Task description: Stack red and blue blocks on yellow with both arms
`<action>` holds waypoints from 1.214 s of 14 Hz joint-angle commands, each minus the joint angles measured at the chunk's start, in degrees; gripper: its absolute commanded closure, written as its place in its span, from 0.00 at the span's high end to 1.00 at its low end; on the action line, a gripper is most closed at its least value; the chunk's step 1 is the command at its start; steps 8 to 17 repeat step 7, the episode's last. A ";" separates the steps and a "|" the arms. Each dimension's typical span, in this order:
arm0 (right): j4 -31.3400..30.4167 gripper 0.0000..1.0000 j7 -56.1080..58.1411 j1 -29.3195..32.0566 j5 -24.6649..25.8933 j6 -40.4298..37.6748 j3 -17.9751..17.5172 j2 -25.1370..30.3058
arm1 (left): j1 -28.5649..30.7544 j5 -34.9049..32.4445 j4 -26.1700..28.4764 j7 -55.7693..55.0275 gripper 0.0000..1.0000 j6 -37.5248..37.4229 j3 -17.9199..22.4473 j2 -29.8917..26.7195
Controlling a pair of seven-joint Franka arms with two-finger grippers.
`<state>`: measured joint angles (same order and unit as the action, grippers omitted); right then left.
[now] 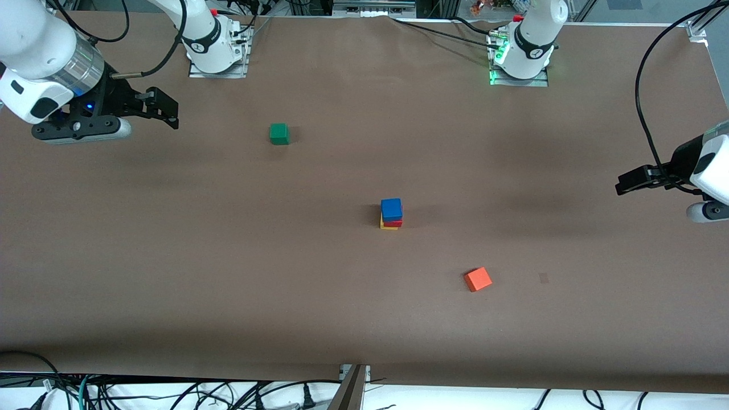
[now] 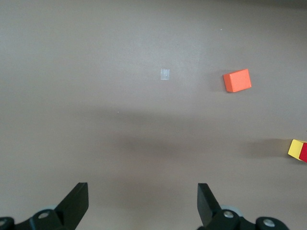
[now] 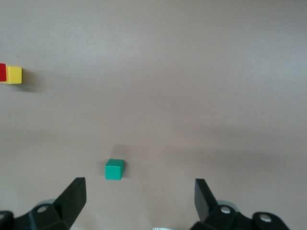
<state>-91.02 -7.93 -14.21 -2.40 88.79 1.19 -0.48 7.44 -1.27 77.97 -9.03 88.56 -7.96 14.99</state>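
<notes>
While your left gripper (image 2: 142,203) hangs over bare table (image 1: 569,239) at its own arm's end, jaws spread wide and holding nothing, your right gripper (image 3: 140,201) does the same over its end, fully open and empty, with the green cube (image 3: 114,169) on the table just ahead of its fingers; both arms wait well apart from the work; the stack stands mid-table between them: blue block (image 1: 391,209) on red block (image 1: 393,223) on yellow cube (image 1: 385,225), all touching, red sitting slightly askew on yellow; the orange cube (image 1: 478,279) lies nearer the front camera, toward the left arm's end; judged from this, the stacking looks done, and neither arm is clearly the nearer
</notes>
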 commanded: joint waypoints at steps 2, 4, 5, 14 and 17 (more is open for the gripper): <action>2.34 1.00 1.42 0.76 2.14 -0.37 -0.05 -0.92 | 0.04 1.09 -1.95 0.68 1.00 -0.58 0.14 1.00; 2.34 1.00 2.29 1.03 2.05 -0.28 0.48 -1.71 | 0.04 1.18 -1.95 0.68 1.00 -0.58 0.14 1.00; 2.43 1.00 2.82 1.11 1.96 -0.28 0.48 -1.71 | 0.04 1.18 -1.95 0.68 1.00 -0.58 0.14 1.00; 2.60 1.00 3.00 1.12 2.05 -0.28 0.48 -1.71 | 0.04 1.18 -1.95 0.68 1.00 -0.58 0.14 1.00; 2.60 1.00 3.00 1.12 2.05 -0.28 0.48 -1.71 | 0.04 1.18 -1.95 0.68 1.00 -0.58 0.14 1.00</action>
